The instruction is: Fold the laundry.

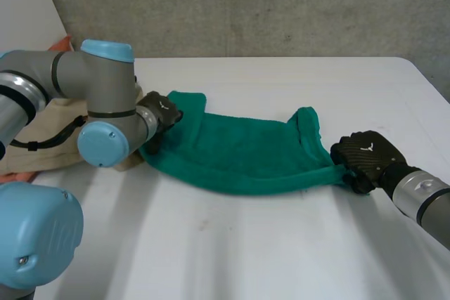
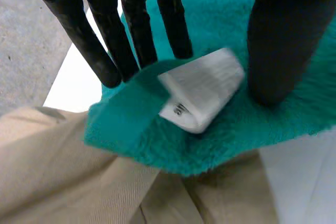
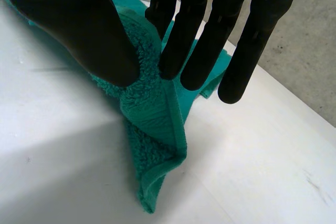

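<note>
Bare white worktop (image 1: 232, 244) in front, green towel (image 1: 239, 149) stretched across the middle, right hand (image 1: 367, 152) pinching its right corner, left hand (image 1: 162, 112) pinching its left corner by the white tag (image 2: 202, 90), tan cloth (image 1: 42, 131) just beside, grey concrete behind.

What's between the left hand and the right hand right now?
The green towel, spanning from the left hand to the right hand, each pinching an end; the head view shows it.
</note>
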### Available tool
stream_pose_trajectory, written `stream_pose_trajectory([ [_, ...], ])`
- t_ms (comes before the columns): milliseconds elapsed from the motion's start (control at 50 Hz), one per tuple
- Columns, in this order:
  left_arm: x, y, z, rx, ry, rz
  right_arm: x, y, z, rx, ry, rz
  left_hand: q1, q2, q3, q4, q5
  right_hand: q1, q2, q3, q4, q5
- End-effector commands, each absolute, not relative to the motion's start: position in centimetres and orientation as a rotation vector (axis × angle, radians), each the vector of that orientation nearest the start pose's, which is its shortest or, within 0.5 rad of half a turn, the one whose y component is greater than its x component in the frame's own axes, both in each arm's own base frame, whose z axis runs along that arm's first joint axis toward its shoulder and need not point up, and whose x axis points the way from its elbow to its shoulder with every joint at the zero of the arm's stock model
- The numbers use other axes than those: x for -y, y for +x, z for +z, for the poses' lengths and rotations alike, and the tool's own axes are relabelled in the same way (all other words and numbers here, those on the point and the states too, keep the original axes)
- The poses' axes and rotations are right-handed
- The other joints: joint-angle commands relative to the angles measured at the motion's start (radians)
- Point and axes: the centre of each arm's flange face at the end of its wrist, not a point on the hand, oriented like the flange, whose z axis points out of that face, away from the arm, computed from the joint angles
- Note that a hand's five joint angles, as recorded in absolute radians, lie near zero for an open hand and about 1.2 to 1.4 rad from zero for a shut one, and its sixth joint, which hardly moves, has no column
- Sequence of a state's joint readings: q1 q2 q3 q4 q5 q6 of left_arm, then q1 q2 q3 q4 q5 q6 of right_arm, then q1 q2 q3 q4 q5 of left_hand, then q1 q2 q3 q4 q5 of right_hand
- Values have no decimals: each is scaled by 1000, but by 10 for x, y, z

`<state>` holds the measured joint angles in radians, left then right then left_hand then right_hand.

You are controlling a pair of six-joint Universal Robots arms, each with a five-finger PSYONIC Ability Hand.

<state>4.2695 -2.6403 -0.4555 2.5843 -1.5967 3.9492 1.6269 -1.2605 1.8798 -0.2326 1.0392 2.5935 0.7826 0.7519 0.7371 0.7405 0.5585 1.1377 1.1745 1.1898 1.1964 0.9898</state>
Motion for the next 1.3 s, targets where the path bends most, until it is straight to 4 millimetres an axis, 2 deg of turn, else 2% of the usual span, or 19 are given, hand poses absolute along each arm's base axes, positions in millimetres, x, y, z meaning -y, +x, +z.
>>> stream_pose_trajectory([
  [20, 369, -308, 157, -2069, 1449, -1447, 285, 189, 154, -2162, -1113, -1738, 472, 503, 518, 515, 522, 259, 222, 206, 200, 232],
  [60, 371, -306, 160, -2062, 1431, -1456, 287, 189, 155, -2164, -1111, -1742, 613, 644, 658, 655, 663, 259, 222, 206, 200, 232],
  [140, 368, -301, 183, -2052, 1361, -1490, 291, 186, 160, -2169, -1101, -1755, 614, 644, 659, 656, 663, 259, 222, 206, 200, 232],
  [300, 327, -289, 257, -2169, 1160, -1714, 303, 176, 198, -2164, -1075, -1839, 614, 644, 659, 656, 663, 259, 222, 206, 200, 232],
  [380, 290, -278, 292, -2240, 1123, -1821, 306, 163, 236, -2176, -1045, -1908, 614, 644, 659, 656, 663, 259, 222, 206, 200, 232],
  [480, 250, -256, 343, -2249, 1001, -2044, 309, 141, 304, -2152, -973, -2086, 614, 644, 659, 656, 663, 259, 222, 206, 200, 232],
  [580, 237, -248, 353, -2267, 965, -2150, 298, 139, 336, -2151, -926, -2066, 614, 644, 659, 656, 663, 259, 222, 206, 200, 232],
  [660, 239, -247, 328, -2371, 994, -2034, 294, 137, 336, -2192, -937, -1965, 614, 644, 659, 656, 663, 259, 222, 206, 200, 232],
  [780, 256, -255, 277, -2529, 1024, -1804, 303, 145, 297, -2281, -1125, -1745, 614, 644, 659, 656, 663, 259, 222, 206, 200, 232],
  [840, 279, -267, 258, -2505, 1022, -1833, 312, 153, 275, -2296, -1275, -1661, 614, 644, 659, 656, 663, 259, 222, 206, 200, 232],
  [900, 304, -280, 262, -2405, 990, -1982, 324, 161, 266, -2299, -1343, -1673, 614, 644, 659, 656, 663, 259, 222, 206, 200, 232],
  [920, 322, -288, 273, -2307, 954, -2110, 338, 169, 262, -2299, -1341, -1720, 614, 644, 659, 656, 663, 259, 222, 206, 200, 232],
  [980, 346, -298, 304, -2129, 867, -2336, 364, 178, 265, -2277, -1271, -1887, 614, 644, 659, 656, 663, 259, 222, 206, 200, 232],
  [1020, 359, -306, 348, -1916, 759, -2582, 391, 183, 283, -2205, -1112, -2129, 614, 644, 659, 656, 663, 259, 222, 206, 200, 232],
  [1060, 363, -307, 381, -1760, 676, -2740, 404, 184, 304, -2108, -981, -2310, 614, 644, 659, 656, 663, 259, 222, 206, 200, 232],
  [1080, 364, -305, 416, -1589, 567, -2897, 414, 185, 327, -1985, -856, -2473, 614, 644, 659, 656, 663, 259, 222, 206, 200, 232],
  [1160, 359, -295, 470, -1284, 355, -3122, 422, 180, 384, -1629, -560, -2770, 614, 644, 659, 656, 663, 259, 222, 206, 200, 232],
  [1220, 356, -291, 481, -1232, 301, -3166, 420, 180, 411, -1402, -454, -2877, 614, 644, 659, 656, 663, 259, 222, 206, 200, 232],
  [1300, 358, -287, 474, -1307, 295, -3134, 413, 185, 410, -1395, -510, -2853, 614, 644, 659, 656, 663, 259, 222, 206, 200, 232],
])
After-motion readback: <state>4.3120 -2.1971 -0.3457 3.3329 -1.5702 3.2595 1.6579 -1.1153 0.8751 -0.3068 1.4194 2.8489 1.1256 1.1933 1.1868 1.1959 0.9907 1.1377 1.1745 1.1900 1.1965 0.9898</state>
